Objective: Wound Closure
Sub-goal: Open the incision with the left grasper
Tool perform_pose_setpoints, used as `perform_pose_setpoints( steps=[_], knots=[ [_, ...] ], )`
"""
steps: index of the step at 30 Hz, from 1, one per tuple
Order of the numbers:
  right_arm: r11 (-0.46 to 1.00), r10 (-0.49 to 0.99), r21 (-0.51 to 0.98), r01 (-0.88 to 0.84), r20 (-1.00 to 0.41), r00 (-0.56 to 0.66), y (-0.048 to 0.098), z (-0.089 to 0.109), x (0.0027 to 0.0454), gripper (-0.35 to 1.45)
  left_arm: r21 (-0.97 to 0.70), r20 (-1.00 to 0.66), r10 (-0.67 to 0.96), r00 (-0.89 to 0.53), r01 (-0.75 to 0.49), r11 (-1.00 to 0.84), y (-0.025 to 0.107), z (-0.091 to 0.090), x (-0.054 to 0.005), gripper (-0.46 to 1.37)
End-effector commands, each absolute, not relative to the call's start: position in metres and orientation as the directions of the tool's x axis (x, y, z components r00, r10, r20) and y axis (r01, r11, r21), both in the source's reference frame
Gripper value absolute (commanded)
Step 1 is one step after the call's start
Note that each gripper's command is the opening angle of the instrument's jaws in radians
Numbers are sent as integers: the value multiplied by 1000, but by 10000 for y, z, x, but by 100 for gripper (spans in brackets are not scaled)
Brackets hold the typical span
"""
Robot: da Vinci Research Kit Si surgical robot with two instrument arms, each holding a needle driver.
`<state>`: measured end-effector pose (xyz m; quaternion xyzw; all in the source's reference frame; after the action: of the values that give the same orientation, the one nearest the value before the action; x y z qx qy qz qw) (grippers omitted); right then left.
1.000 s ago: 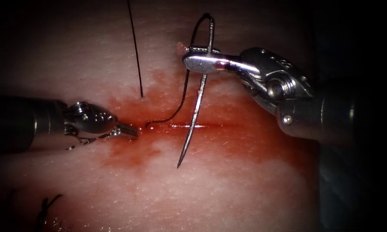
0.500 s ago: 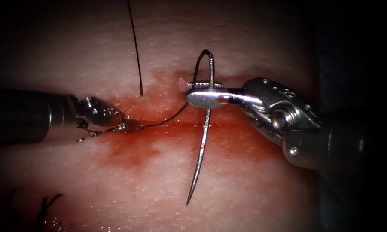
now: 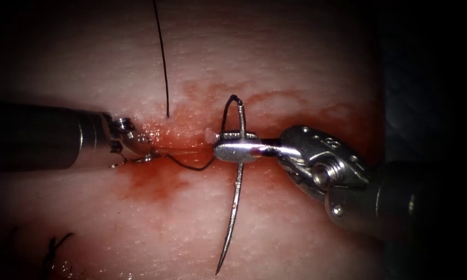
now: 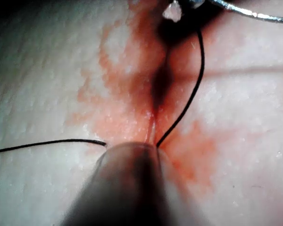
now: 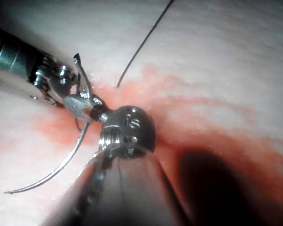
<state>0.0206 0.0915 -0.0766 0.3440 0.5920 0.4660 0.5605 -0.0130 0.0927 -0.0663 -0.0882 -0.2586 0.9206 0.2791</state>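
My right tool (image 3: 233,150) is shut on the curved needle (image 3: 236,207) close to its tail end. The needle is out of the tissue and lies across the cut (image 3: 186,150), its point toward the lower edge of the endoscope view. Black thread (image 3: 192,167) sags from the needle's tail to my left tool (image 3: 147,155), which is shut on it at the left end of the cut. In the left wrist view the thread (image 4: 191,94) runs from that tool's tip (image 4: 132,155) beside the cut (image 4: 158,84). The right wrist view shows the jaws (image 5: 82,106) clamping the needle (image 5: 61,169).
A second thread strand (image 3: 161,57) comes down from the top and enters the tissue just above the cut's left end. Red fluid (image 3: 150,186) stains the tissue around the cut. Cut ends of thread (image 3: 54,249) lie at the lower left.
My right tool has carried the needle downward and a little left. My left tool moved right, closed on the thread by the cut's left end, and the thread now hangs slack.
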Motion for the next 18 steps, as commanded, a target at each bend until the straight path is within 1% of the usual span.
perform_pose_setpoints(
  steps=[1, 3, 4, 6, 8, 9, 11, 14, 18],
  knots=[
    [328, 929, 937, -122, -343, -135, 915, -766, 206, -35, -522, -13, 563, -827, -474, -709, 928, -663, -130, 28],
    [322, 931, 939, -120, -337, -137, 909, -762, 206, -35, -514, -11, 568, -823, -483, -709, 928, -665, -131, 48],
    [317, 932, 940, -124, -333, -140, 907, -762, 205, -35, -505, -11, 568, -823, -486, -713, 928, -666, -130, 62],
    [316, 932, 940, -127, -333, -141, 908, -763, 203, -35, -499, -16, 570, -821, -488, -717, 929, -668, -130, 72],
    [308, 933, 943, -123, -325, -153, 912, -764, 202, -35, -497, -26, 569, -822, -484, -721, 929, -669, -130, 91],
    [340, 920, 932, -124, -357, -161, 916, -765, 202, -35, -496, -29, 570, -821, -483, -721, 929, -670, -130, 99],
    [379, 901, 917, -128, -397, -176, 925, -766, 203, -35, -492, -31, 571, -820, -485, -723, 927, -672, -130, 107],
    [423, 873, 895, -140, -444, -199, 941, -766, 207, -35, -490, -35, 574, -818, -486, -724, 925, -675, -131, 112],
    [482, 839, 860, -167, -508, -193, 963, -762, 214, -35, -494, -47, 579, -814, -485, -722, 923, -676, -131, 116]
  ],
)
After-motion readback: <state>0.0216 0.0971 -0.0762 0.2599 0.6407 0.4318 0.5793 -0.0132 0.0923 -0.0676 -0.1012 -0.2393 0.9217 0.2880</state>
